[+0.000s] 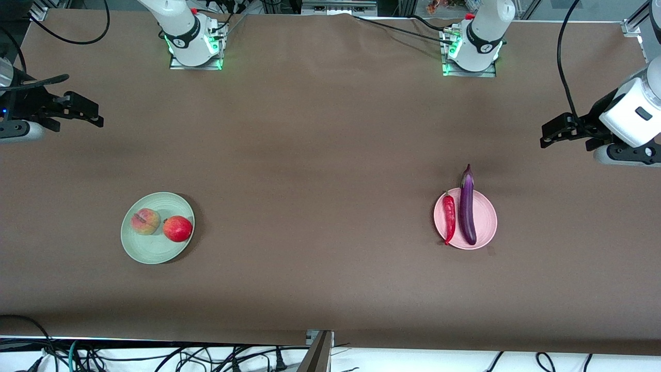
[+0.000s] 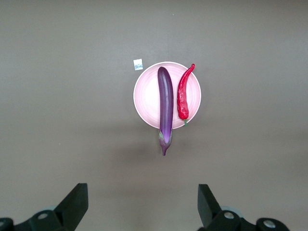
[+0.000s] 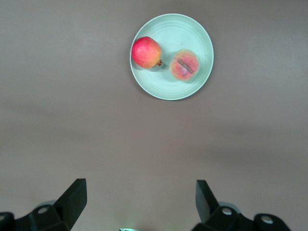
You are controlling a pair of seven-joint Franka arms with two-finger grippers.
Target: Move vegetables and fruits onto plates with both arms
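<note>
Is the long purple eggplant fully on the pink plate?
Not fully. The eggplant lies across the pink plate, but its stem end overhangs the rim.

We hold our left gripper [image 1: 548, 135] and right gripper [image 1: 93, 114] raised at the table's two ends, fingers spread wide, empty.

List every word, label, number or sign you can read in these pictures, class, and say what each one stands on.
None can be read.
Small round mark on the dark band of each arm's base: too small to read.
Tiny pale tag on the table beside the pink plate: no readable text.
The green plate, the fruits and the vegetables carry no print.
</note>
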